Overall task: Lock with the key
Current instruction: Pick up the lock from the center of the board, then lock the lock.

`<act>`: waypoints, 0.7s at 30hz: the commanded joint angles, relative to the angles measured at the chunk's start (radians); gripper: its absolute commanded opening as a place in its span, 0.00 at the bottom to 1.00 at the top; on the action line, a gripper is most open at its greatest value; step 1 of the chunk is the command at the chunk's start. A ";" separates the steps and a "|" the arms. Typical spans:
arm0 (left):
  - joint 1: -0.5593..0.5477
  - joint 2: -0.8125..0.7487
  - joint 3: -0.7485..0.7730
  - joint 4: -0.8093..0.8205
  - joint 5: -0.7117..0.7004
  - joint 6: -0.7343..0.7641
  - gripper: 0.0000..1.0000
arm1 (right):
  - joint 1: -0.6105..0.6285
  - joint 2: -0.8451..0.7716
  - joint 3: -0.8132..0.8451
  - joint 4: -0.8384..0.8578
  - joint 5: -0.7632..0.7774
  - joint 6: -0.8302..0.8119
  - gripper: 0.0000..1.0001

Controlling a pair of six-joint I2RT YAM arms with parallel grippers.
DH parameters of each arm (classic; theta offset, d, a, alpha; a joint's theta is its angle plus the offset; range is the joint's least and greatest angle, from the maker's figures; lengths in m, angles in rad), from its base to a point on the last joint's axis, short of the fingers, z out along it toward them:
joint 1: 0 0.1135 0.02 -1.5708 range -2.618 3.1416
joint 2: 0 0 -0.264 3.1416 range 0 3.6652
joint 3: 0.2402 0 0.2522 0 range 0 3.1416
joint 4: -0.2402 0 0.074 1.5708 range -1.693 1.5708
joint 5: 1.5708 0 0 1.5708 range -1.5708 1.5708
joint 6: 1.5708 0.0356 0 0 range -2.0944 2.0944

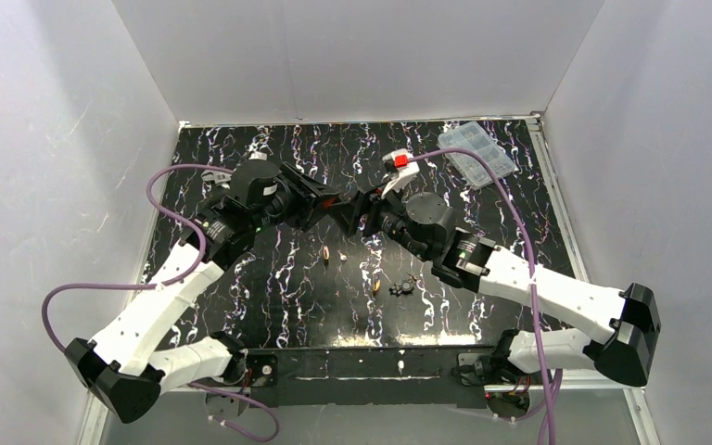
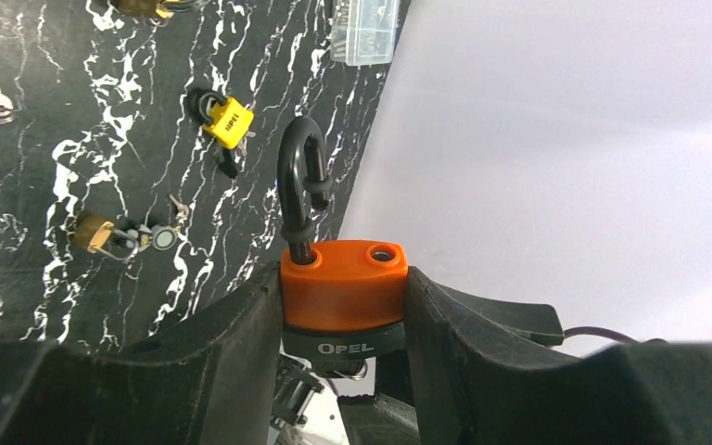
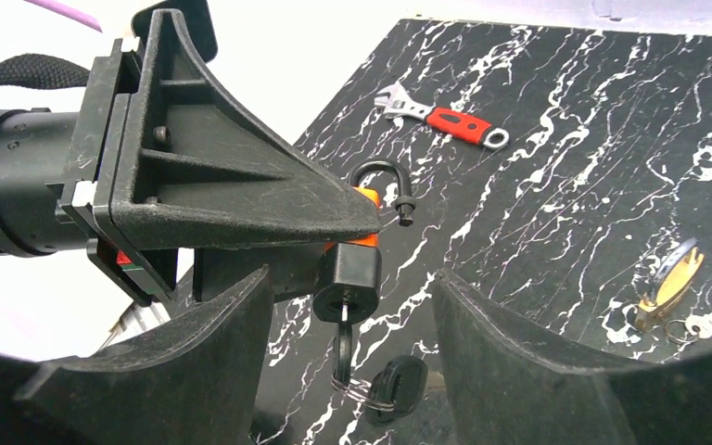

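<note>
1. This is a robotics lab test cell: plain white walls (image 1: 352, 56) box in a table (image 1: 278, 301) on three sides.
2. A left arm (image 1: 148, 324) and a right arm (image 1: 565, 297) are bolted to a black plate (image 1: 362, 363) at the table's near edge.
3. Purple cables (image 1: 102, 286) loop off the arms.
4. A red-handled wrench (image 3: 445, 120) lies near the far edge, and a clear compartment box (image 1: 476, 153) sits in the far right corner.

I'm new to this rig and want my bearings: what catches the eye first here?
An orange padlock is clamped in the left hand above the table, its black shackle standing open. A key sits in its keyhole underneath, inside the wide-open right hand. A red-handled wrench lies on the table's far side.
</note>
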 commanded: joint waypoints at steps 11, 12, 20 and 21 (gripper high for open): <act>-0.049 -0.002 0.057 0.119 -0.028 -0.070 0.00 | 0.021 -0.013 0.009 0.078 0.102 -0.013 0.49; -0.050 -0.004 0.055 0.119 0.003 -0.069 0.00 | 0.021 -0.014 0.006 0.082 0.108 -0.013 0.45; -0.050 -0.035 0.018 0.166 0.128 0.024 0.42 | 0.021 -0.054 0.014 0.048 0.130 0.013 0.01; -0.050 -0.039 0.015 0.169 0.151 0.049 0.48 | 0.020 -0.068 0.007 0.042 0.127 0.019 0.01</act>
